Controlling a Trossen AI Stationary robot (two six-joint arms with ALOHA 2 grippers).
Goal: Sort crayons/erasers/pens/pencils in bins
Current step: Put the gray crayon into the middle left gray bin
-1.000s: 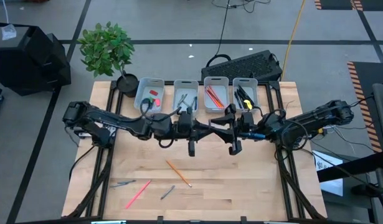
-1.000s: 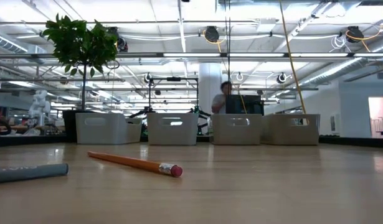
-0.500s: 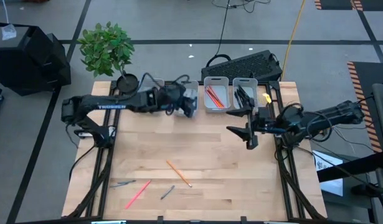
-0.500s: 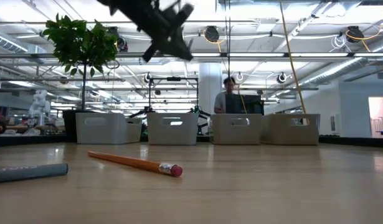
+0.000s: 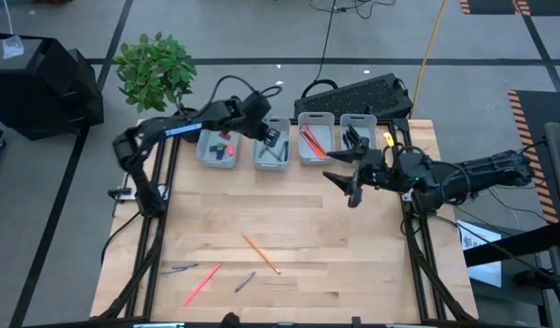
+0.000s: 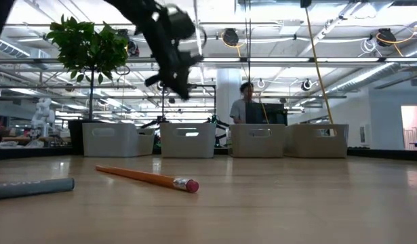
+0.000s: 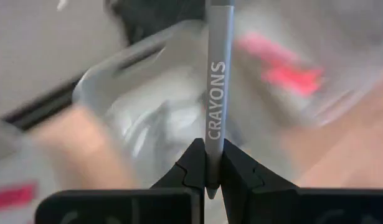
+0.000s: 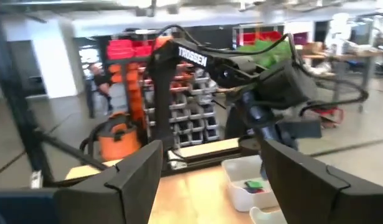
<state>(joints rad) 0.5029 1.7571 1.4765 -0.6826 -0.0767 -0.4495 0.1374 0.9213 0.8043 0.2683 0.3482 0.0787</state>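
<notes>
A grey crayon (image 7: 217, 93) marked CRAYONS is clamped upright between the fingers of the left gripper (image 5: 272, 138), which is held above the 2nd of the 4 bins (image 5: 272, 157) counting from the plant (image 5: 155, 68). The delivery step is judged to be in hand, and a release over the right bin is called for next. The right gripper (image 5: 351, 185) is held empty with its fingers spread, just in front of the bin farthest from the plant.

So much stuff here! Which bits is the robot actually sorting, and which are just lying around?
Part of the job:
- four bins
- grey crayon pinched in the left gripper
- pencil, pink stick and grey sticks on the table
- right gripper, open

Just lying about:
- potted plant
- black case
</notes>
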